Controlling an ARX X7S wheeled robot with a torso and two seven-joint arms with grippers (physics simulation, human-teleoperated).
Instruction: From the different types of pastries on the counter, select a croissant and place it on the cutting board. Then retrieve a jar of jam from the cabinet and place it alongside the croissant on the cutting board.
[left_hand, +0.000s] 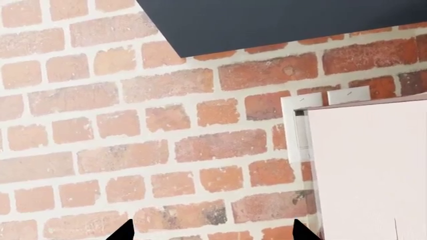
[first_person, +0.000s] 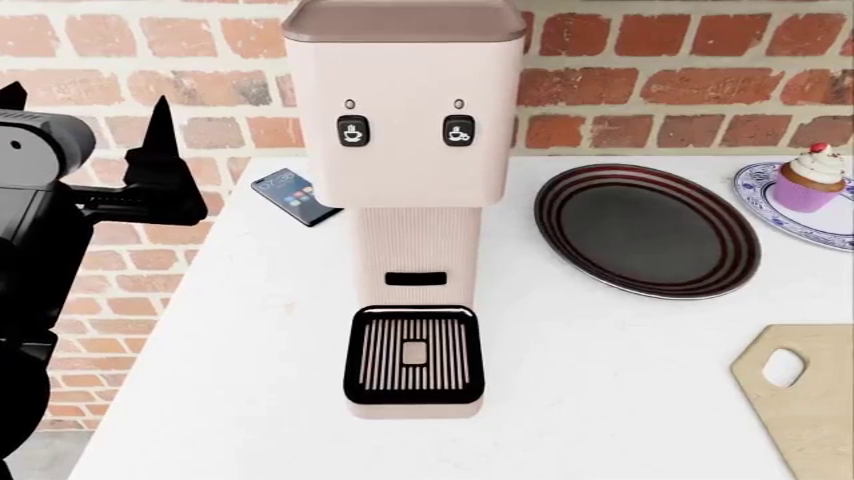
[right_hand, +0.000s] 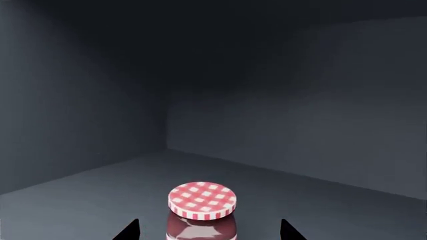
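Right tool is inside the dark cabinet, fingertips spread wide to either side of the jam jar, not touching it as far as the right wrist view shows. The jar stands upright on the cabinet floor, its red-checked lid between the tips.

Risks: closing too high catches only the lid edge, so the jar slips or tips. Pushing forward first could shove it deeper. The cabinet walls are close, so a fast pull-out may clip the jar.

Left tool is raised beside the coffee machine, tips apart and holding nothing; any swing could hit the machine or the phone.

Cutting board lies at the tabletop edge, only partly in view. No croissant is visible on the part shown; it may be out of frame. Cupcake sits on a patterned plate, with the dark plate near it.
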